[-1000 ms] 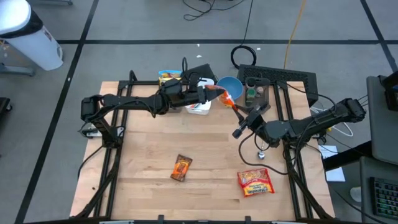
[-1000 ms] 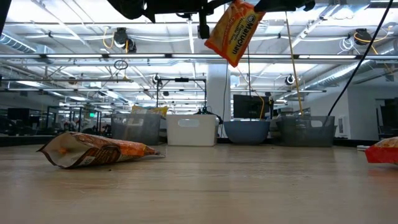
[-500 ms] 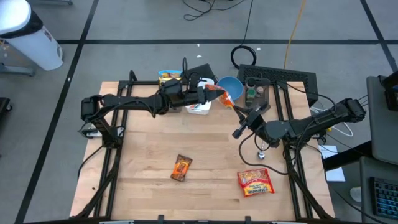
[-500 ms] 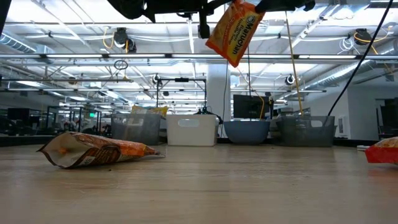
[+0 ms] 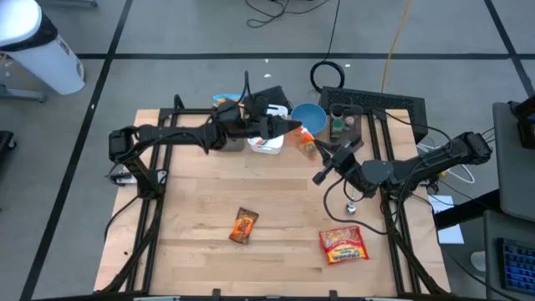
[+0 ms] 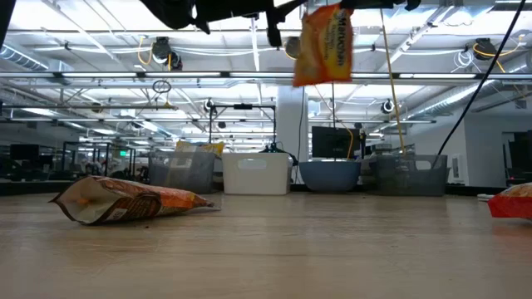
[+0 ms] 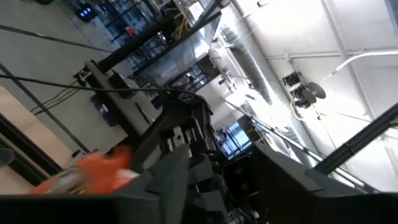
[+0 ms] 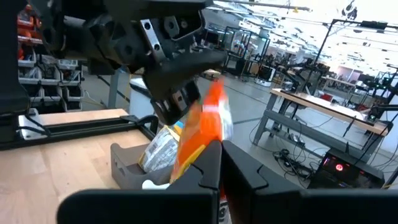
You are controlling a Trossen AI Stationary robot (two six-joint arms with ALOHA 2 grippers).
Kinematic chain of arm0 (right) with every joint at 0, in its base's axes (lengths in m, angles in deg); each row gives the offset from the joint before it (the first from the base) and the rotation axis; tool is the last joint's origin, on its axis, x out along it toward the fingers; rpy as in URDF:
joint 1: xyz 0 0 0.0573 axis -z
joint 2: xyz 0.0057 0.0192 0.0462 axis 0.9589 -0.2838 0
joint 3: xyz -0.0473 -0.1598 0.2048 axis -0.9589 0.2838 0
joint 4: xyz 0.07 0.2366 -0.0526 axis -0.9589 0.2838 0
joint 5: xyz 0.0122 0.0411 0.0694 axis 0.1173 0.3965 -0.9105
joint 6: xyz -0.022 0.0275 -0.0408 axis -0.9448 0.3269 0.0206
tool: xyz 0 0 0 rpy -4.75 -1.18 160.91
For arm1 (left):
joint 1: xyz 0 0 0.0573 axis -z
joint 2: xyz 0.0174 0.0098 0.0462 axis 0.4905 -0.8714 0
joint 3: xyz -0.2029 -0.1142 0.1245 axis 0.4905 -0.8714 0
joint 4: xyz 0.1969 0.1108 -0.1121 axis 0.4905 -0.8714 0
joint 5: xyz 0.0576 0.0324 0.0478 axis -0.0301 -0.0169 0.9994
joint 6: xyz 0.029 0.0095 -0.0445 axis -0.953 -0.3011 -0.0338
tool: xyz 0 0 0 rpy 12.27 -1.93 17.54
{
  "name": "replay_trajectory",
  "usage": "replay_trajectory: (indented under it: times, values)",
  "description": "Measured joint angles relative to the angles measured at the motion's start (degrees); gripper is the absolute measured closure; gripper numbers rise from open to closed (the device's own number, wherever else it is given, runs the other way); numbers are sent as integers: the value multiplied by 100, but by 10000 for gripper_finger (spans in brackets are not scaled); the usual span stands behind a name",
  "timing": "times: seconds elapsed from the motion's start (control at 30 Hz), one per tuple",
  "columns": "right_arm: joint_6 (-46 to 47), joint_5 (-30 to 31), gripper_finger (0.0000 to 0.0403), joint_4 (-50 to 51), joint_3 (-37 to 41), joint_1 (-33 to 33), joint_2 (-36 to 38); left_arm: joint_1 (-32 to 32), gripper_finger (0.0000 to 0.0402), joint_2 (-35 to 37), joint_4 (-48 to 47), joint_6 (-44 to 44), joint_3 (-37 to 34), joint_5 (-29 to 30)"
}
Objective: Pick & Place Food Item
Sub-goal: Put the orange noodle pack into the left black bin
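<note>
At the far edge of the worktop, above the row of bins, my two hands meet around one orange food packet. My right hand has its fingers pressed together on the packet's upper part; in my right wrist view the packet rises straight out of the closed fingertips. My left hand sits just beside the packet, over the white bin, and its fingers stand apart in my left wrist view, with the packet showing as an orange blur next to them. I cannot tell whether the left fingers touch it.

From the level view the packet hangs upright in the air, high above the wood, near the blue bowl and the white bin behind it.

Three other packets are on view: a brown one near the middle of the worktop, a red and yellow one toward the near right corner, and a yellow one in the bin behind my left arm.
</note>
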Motion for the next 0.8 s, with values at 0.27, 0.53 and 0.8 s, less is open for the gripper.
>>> replay_trajectory:
  times: [0.27,0.53,0.8]
  values:
    - [91,-304,403,-19,0,-11,42,-231,135,0,-40,-273,0,-761]
    - [926,-1716,403,140,0,33,156,-520,130,30,-69,-321,0,-1976]
    - [2322,-3216,403,1029,2,142,453,-547,166,286,-812,-833,196,-2589]
